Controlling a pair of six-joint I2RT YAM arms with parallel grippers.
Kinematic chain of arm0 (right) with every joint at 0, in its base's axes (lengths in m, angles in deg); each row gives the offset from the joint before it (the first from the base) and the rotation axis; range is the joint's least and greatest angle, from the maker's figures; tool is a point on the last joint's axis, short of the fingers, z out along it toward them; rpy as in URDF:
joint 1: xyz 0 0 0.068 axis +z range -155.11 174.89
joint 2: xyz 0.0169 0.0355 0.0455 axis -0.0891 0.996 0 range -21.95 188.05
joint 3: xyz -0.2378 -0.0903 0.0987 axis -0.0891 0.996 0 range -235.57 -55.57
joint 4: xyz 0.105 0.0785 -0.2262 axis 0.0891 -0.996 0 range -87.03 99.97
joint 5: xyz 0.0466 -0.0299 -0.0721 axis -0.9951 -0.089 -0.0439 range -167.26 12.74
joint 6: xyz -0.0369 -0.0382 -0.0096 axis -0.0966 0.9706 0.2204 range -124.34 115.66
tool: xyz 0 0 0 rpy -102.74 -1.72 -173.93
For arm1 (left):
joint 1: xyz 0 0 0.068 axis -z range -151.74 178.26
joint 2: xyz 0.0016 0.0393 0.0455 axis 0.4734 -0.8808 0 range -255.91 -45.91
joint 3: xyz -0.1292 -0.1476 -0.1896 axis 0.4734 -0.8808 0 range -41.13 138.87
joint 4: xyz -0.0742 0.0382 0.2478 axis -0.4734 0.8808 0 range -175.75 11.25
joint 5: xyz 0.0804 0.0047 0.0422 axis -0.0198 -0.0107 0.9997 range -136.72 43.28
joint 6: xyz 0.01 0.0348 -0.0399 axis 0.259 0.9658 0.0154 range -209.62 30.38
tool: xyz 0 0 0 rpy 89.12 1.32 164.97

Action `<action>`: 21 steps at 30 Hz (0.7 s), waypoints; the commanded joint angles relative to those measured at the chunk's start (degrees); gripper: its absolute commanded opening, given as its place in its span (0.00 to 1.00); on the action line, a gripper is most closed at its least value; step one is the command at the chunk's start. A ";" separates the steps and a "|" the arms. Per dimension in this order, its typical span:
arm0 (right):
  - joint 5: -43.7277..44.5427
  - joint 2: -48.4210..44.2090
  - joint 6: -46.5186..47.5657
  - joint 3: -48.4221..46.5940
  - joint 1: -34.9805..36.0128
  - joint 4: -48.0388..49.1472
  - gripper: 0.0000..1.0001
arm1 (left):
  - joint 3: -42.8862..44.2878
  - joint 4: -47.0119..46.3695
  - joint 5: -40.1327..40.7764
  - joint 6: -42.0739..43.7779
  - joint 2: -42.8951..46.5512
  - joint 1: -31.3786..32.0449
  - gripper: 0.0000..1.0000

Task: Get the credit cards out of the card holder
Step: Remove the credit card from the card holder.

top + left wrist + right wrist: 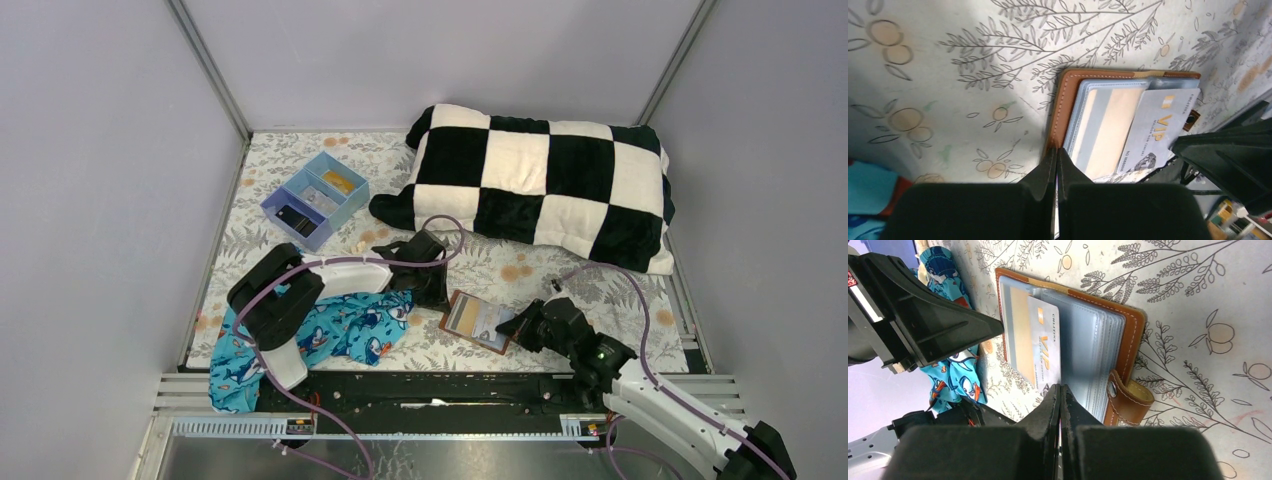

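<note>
The brown card holder lies open on the floral cloth, pale grey slots up. It also shows in the left wrist view and the right wrist view. A whitish-grey card marked VIP sticks out of a slot at an angle over a tan card; both also show in the left wrist view, grey and tan. My left gripper is shut at the holder's brown edge. My right gripper is shut on the grey card's corner. They meet the holder from opposite sides, left and right.
A blue divided tray with small items stands at the back left. A black-and-white checkered pillow fills the back right. A blue shark-print cloth lies under the left arm. A metal rail runs along the near edge.
</note>
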State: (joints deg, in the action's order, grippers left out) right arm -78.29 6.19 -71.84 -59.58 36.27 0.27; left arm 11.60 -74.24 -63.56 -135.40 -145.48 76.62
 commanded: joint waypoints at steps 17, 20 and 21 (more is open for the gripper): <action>-0.59 2.09 2.28 -0.03 0.58 -10.32 0.00 | 5.94 1.88 -1.57 0.89 4.01 2.38 0.26; -0.56 2.27 2.32 -0.17 0.54 -9.79 0.00 | 6.91 0.79 -1.80 0.28 1.64 4.02 0.26; -0.55 2.27 2.39 -0.27 0.54 -9.71 0.00 | 7.20 0.46 -1.87 0.21 0.85 4.34 0.26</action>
State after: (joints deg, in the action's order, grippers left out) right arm -78.45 7.56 -70.77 -60.91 36.27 -3.09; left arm 16.45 -69.54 -62.65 -133.98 -142.07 79.33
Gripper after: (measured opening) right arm 0.011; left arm 0.263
